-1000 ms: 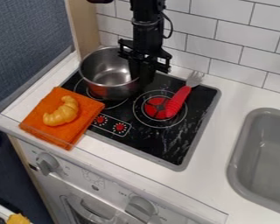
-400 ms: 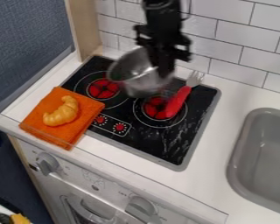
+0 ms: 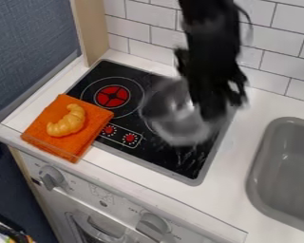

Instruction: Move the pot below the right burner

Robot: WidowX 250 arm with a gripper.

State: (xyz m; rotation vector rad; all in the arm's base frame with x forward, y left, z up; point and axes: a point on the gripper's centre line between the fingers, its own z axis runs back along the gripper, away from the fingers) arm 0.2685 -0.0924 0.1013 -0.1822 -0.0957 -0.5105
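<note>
My gripper (image 3: 208, 111), blurred, hangs over the right side of the stove, shut on the right wall of the metal pot. The silver pot (image 3: 174, 116) is held above the right burner area and hides most of that burner; how far it is off the surface I cannot tell. To its left, the left burner (image 3: 112, 96) lies uncovered, with its red centre in view. Behind the pot and gripper, the red-handled fork is hidden.
An orange cloth (image 3: 43, 124) with a croissant (image 3: 68, 122) on it lies over the stove's left front corner. A grey sink (image 3: 261, 175) is at the right. The tiled wall (image 3: 142, 33) stands behind the stove.
The gripper and pot have moved right and toward the front, from the left burner to over the right one. The left burner is now uncovered, and the fork has become hidden.
</note>
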